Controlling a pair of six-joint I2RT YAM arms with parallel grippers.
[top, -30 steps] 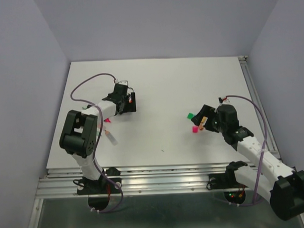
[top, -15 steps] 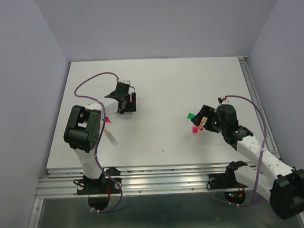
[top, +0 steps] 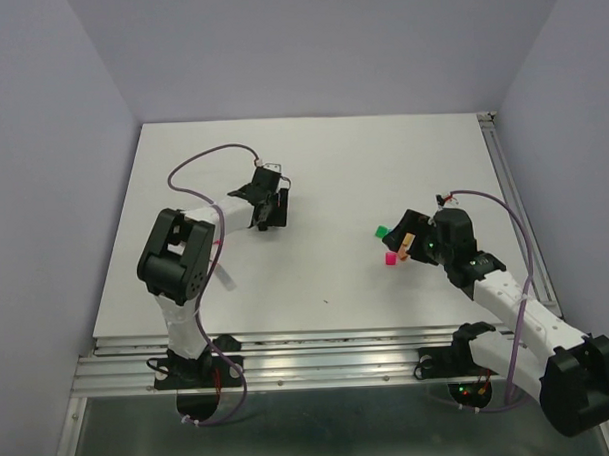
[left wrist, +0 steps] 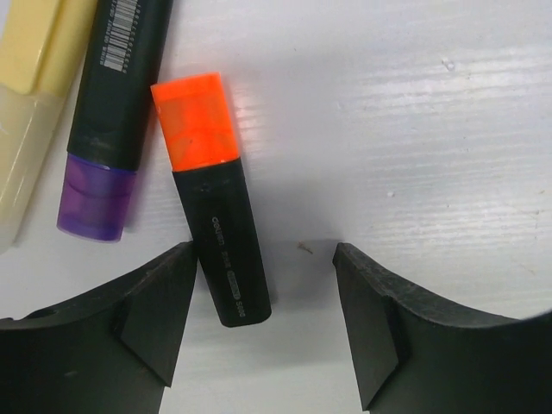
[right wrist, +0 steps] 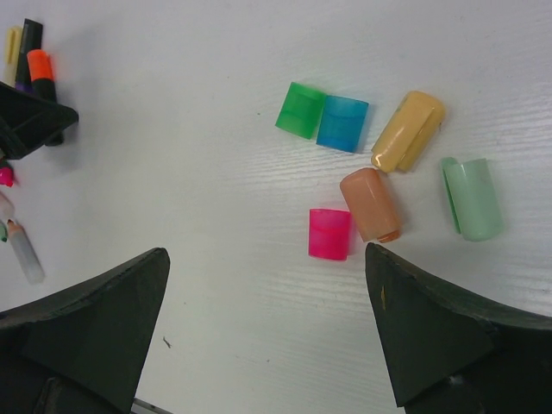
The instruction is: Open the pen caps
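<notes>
Since a second ago the left arm has swung right across the white tabletop (top: pixel 332 157), carrying the left tool (top: pixel 272 207) away from the left edge, and its jaws have drawn closer together; the right arm has not shifted. Seen from its wrist, the left tool (left wrist: pixel 265 269) is partly open and holds nothing. Its jaws straddle the uncapped end of a black marker body (left wrist: pixel 226 259), whose bright orange plastic cap (left wrist: pixel 194 119) is on the other end. One finger (left wrist: pixel 155 306) sits right against that body, though I cannot tell whether it touches, and the other stands apart from it. Left of this marker lies a black barcoded pen (left wrist: pixel 129 60) with a translucent purple cap (left wrist: pixel 97 198), and past that a pale yellow pen (left wrist: pixel 26 95) at the frame's edge.

The right tool (top: pixel 407 234) hangs over the right half of the tabletop, jaws wide and empty. Beneath it six loose stubby caps lie close together. A green cap (right wrist: pixel 300 110) touches a blue cap (right wrist: pixel 341 123), with a yellow-peach cap (right wrist: pixel 408 131) just right of them. Nearer lie a salmon cap (right wrist: pixel 369 204) and, just beside it, a pink cap (right wrist: pixel 330 234). A pale mint cap (right wrist: pixel 471 198) sits farthest right
</notes>
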